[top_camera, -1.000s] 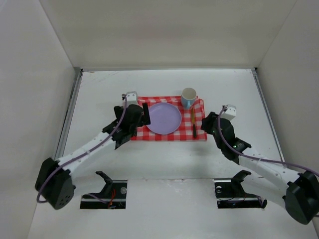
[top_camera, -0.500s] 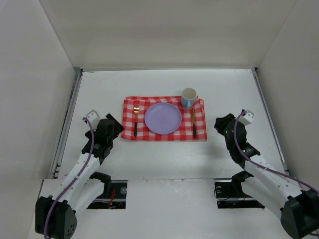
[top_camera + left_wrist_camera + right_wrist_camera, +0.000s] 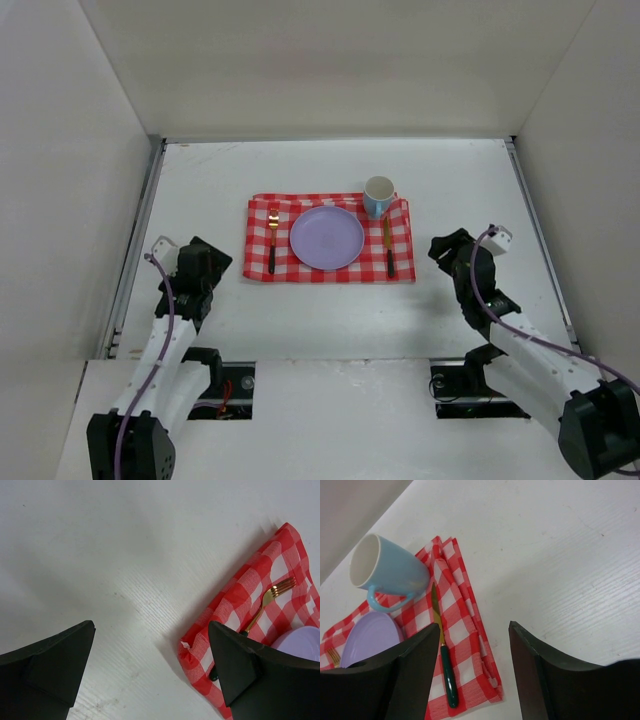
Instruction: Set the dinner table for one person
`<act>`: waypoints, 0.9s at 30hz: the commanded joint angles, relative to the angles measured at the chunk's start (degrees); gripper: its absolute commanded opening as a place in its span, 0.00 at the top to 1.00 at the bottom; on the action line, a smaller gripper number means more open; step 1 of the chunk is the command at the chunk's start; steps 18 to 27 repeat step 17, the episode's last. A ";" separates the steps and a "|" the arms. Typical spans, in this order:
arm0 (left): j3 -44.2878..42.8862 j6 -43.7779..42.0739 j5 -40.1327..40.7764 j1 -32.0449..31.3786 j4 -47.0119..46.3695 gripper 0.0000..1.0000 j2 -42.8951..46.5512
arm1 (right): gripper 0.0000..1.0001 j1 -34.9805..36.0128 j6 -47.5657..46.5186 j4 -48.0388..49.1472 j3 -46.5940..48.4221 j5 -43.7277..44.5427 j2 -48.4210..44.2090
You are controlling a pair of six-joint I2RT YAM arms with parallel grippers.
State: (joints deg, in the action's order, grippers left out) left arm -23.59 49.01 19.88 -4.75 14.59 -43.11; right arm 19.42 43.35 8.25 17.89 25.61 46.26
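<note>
On the white dinner table [image 3: 330,310] lies a red-and-white checkered cloth [image 3: 263,268]. On it sit a lilac plate [image 3: 327,238], a gold fork with a dark handle [image 3: 271,240] to its left, a gold knife with a green handle [image 3: 389,247] to its right, and a light blue mug [image 3: 378,196] at the far right corner. My left gripper [image 3: 212,258] is open and empty, left of the cloth. My right gripper [image 3: 445,250] is open and empty, right of the cloth. The left wrist view shows the fork [image 3: 272,596] and cloth corner [image 3: 200,645]. The right wrist view shows the mug [image 3: 387,570], knife [image 3: 445,655] and plate [image 3: 370,637].
Grey rails run along the table's left edge [image 3: 135,240] and right edge [image 3: 535,230]. White walls enclose the table on three sides. Two dark mounts [image 3: 210,385] [image 3: 475,385] sit at the near edge.
Both arms have drawn back from the cloth toward their bases. The left gripper left the fork lying beside the plate and now sits lower left; the right arm shifted slightly.
</note>
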 commanded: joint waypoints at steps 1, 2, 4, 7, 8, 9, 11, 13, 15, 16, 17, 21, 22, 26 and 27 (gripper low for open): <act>-0.05 -0.06 -1.33 1.11 -0.17 0.00 0.22 | 0.36 0.05 0.24 3.53 1.01 -0.38 1.11; 0.30 0.03 -1.33 1.37 -0.26 0.00 0.48 | 0.36 0.13 0.24 3.53 1.01 -0.29 1.20; 0.83 0.20 -1.33 2.25 -0.44 0.00 0.92 | 0.36 0.13 0.50 3.53 0.83 -0.12 1.20; 0.83 -0.06 -1.95 3.22 -1.05 0.00 0.66 | 0.35 0.13 0.59 3.53 0.92 -0.64 1.38; 0.83 -0.06 -1.95 2.96 -1.23 0.00 0.57 | 0.35 0.22 0.51 3.53 1.18 -0.82 1.38; 1.09 -0.15 -1.95 2.69 -1.67 0.00 0.57 | 0.35 0.48 0.50 3.53 1.27 -0.91 1.29; 1.45 -0.15 -2.04 2.25 -2.81 0.00 0.57 | 0.35 1.01 0.59 3.53 1.36 -0.82 1.11; 1.19 -0.15 -2.21 1.73 -3.42 0.00 -0.04 | 0.35 1.01 0.59 3.88 1.18 -0.91 1.37; 0.13 -0.50 -2.13 1.20 -3.34 0.00 -1.18 | 0.35 1.01 0.68 4.14 1.27 -1.26 1.81; -0.05 -0.59 -1.86 0.85 -3.34 0.00 -1.45 | 0.35 1.10 0.68 4.14 1.36 -1.35 1.90; -0.05 -0.59 -1.77 0.32 -3.60 0.00 -1.53 | 0.35 1.36 0.59 4.14 1.45 -1.35 2.08; -0.05 -0.59 -1.77 0.32 -3.60 0.00 -1.53 | 0.35 1.36 0.59 4.14 1.45 -1.35 2.08; -0.05 -0.59 -1.77 0.32 -3.60 0.00 -1.53 | 0.35 1.36 0.59 4.14 1.45 -1.35 2.08; -0.05 -0.59 -1.77 0.32 -3.60 0.00 -1.53 | 0.35 1.36 0.59 4.14 1.45 -1.35 2.08; -0.05 -0.59 -1.77 0.32 -3.60 0.00 -1.53 | 0.35 1.36 0.59 4.14 1.45 -1.35 2.08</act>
